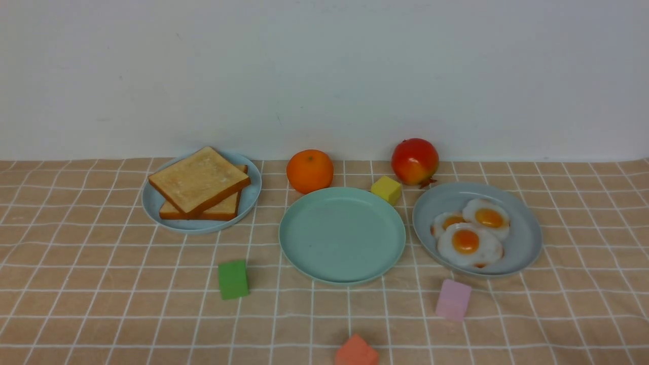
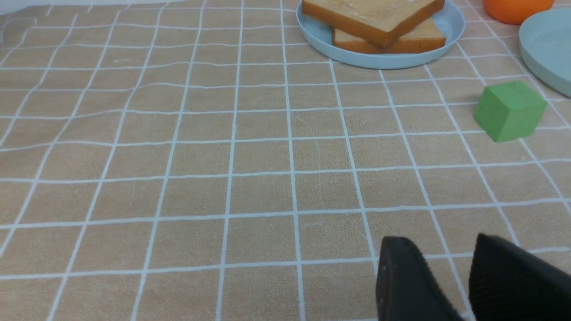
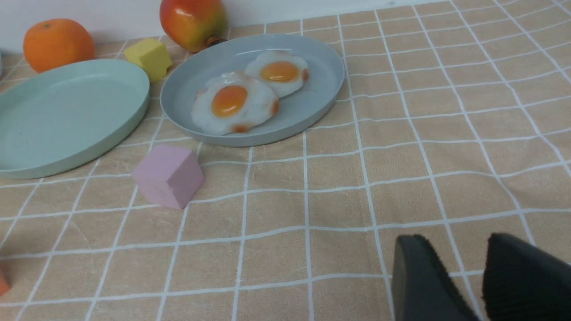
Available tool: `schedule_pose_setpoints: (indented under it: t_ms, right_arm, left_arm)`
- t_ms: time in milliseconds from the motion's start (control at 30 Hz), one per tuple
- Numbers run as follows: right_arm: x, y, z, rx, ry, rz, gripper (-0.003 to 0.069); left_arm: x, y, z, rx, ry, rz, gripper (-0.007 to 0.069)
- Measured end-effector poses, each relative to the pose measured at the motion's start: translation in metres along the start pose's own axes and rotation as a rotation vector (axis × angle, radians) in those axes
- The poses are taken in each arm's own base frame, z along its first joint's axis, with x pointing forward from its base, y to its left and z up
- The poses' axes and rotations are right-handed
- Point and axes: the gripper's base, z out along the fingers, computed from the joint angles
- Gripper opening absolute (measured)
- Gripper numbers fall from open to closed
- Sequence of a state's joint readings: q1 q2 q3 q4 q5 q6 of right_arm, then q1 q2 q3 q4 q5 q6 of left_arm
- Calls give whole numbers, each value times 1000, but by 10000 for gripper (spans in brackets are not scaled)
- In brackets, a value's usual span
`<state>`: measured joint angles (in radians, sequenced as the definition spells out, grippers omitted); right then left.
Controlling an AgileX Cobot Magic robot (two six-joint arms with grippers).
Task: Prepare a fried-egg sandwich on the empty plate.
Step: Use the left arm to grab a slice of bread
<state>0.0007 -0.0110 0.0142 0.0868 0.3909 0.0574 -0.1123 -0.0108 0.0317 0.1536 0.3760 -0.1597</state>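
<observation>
The empty mint-green plate (image 1: 342,235) lies in the middle of the checked cloth. To its left, two toast slices (image 1: 199,180) are stacked askew on a light blue plate (image 1: 152,205). To its right, three fried eggs (image 1: 469,243) overlap on a grey-blue plate (image 1: 525,238). Neither gripper shows in the front view. My left gripper (image 2: 441,240) hovers open over bare cloth, short of the toast (image 2: 370,13). My right gripper (image 3: 455,238) is open too, with nothing between its fingers, well short of the eggs (image 3: 232,104).
An orange (image 1: 309,171) and a red fruit (image 1: 415,161) stand behind the plates by the wall. Small blocks lie around: yellow (image 1: 386,189), green (image 1: 233,279), pink (image 1: 453,299) and a red-orange one (image 1: 356,351) at the near edge.
</observation>
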Motion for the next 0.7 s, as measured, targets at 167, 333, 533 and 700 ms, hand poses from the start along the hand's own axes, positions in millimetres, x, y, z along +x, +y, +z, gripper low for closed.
schedule_pose_setpoints:
  t_ms: [167,333,533,700]
  right_arm:
    - [-2,0,1,-1,-34,0,241]
    - [-15,1,0,-10,-199,0,241]
    - [-41,2,-10,-28,-497,0,241]
    - [-50,3,-16,-36,-622,3,241]
  left_arm:
    - [-6,-1,0,9,-63,2,238]
    - [-20,-3,-2,34,-218,3,238]
    - [-40,-7,-10,73,-458,9,238]
    - [-45,-7,-12,82,-518,11,238]
